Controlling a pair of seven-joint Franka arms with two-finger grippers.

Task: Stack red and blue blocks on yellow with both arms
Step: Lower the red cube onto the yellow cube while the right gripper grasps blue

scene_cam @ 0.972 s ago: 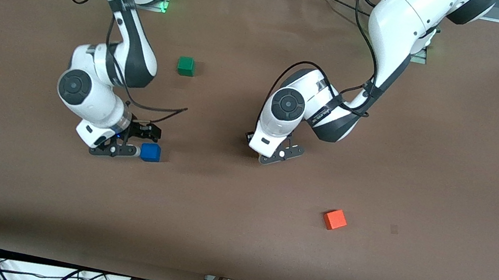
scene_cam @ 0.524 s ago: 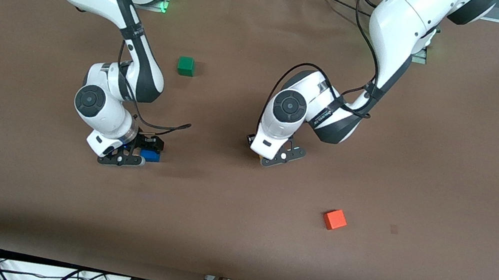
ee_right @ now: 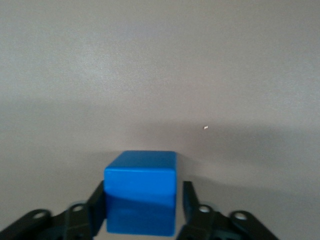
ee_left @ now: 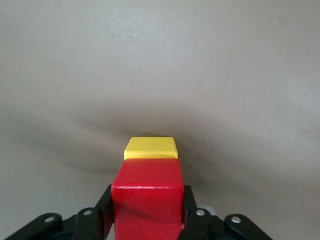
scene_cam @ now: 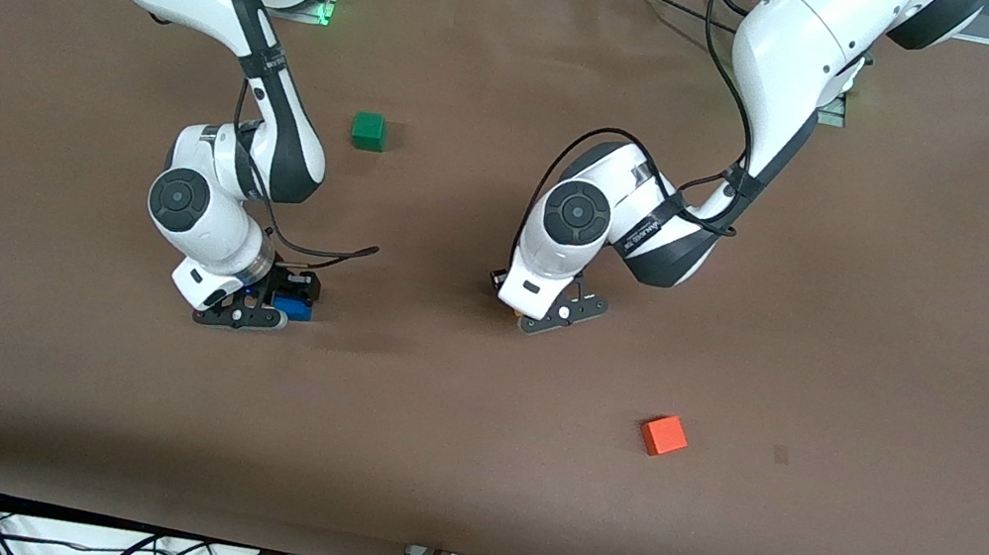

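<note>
My left gripper (scene_cam: 541,313) is low over the middle of the table and is shut on the red block (ee_left: 146,192), with a finger pressed on each side. The yellow cube (ee_left: 150,148) lies on the table just past the red block and lower. I cannot tell if they touch. Both are hidden under the hand in the front view. My right gripper (scene_cam: 280,299) is down at the table toward the right arm's end. Its fingers (ee_right: 189,196) stand either side of the blue block (ee_right: 141,192), one touching and one a sliver off. The blue block (scene_cam: 294,308) rests on the table.
A green cube (scene_cam: 368,131) sits farther from the front camera, between the two arms. An orange cube (scene_cam: 663,435) lies nearer to the front camera, toward the left arm's end. The brown table (scene_cam: 897,335) stretches wide around them.
My right gripper has moved from beside the blue block to down around it, then begun to close. My left gripper has stayed almost in place with the red block.
</note>
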